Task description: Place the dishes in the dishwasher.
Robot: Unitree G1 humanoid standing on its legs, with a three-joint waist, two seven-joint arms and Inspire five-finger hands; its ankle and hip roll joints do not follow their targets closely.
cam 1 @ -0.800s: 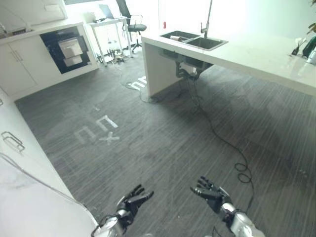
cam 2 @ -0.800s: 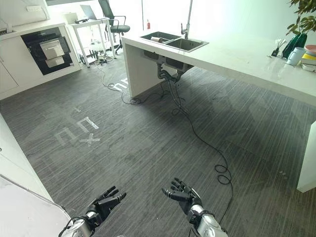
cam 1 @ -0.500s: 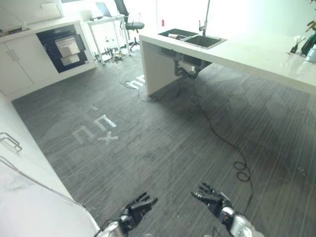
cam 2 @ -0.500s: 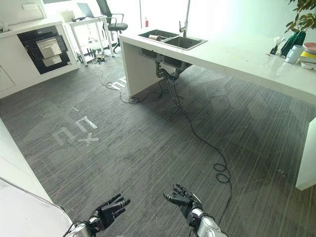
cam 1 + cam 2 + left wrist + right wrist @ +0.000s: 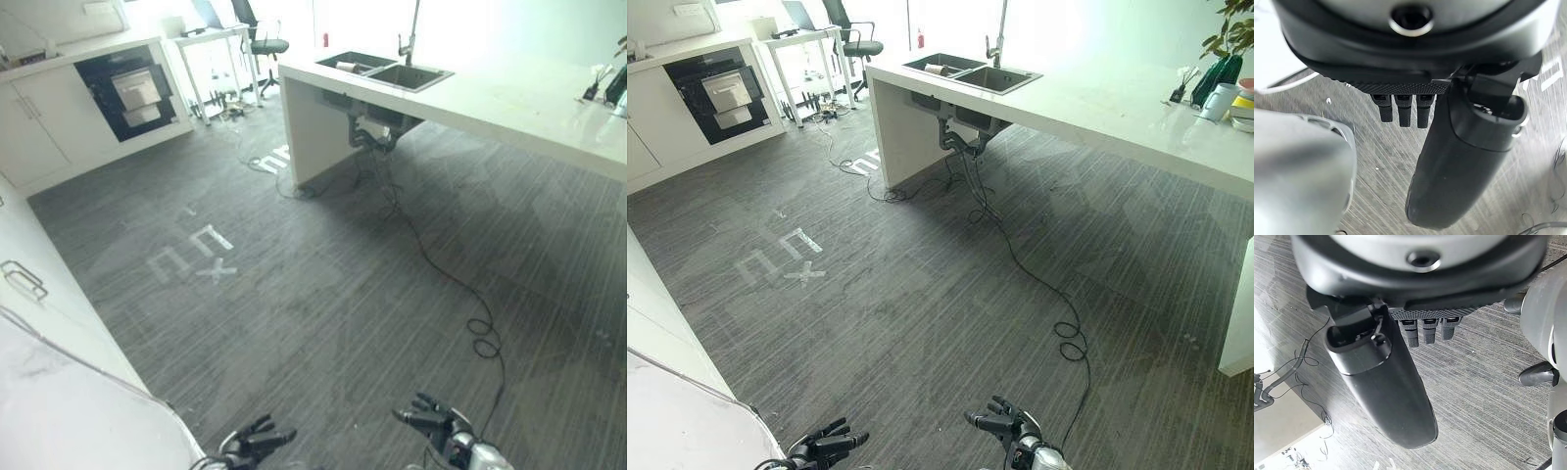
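Low over grey, finely striped carpet (image 5: 323,294): left hand (image 5: 250,446) and right hand (image 5: 436,426), dark, fingers loosely spread, holding nothing, both cut off at frame bottom. Far across the floor, a smooth white surface (image 5: 509,93) with a steel double sink (image 5: 387,70); dishes (image 5: 1242,106) barely discernible at its right end. Dark-fronted appliance (image 5: 125,93) set in white cabinets, too distant to identify.

1. The grey floor (image 5: 323,294) is lying open in front of both hands, with wide room to pass.
2. A white cabinet front (image 5: 39,323) is hemming in the left side.
3. The long white worktop (image 5: 1097,98) with its sink (image 5: 970,73) is blocking the far right.
4. A black cord (image 5: 1019,264) is trailing across the floor from under the sink.
5. The left hand (image 5: 250,446) and right hand (image 5: 436,423) are hanging low with fingers spread, touching nothing.
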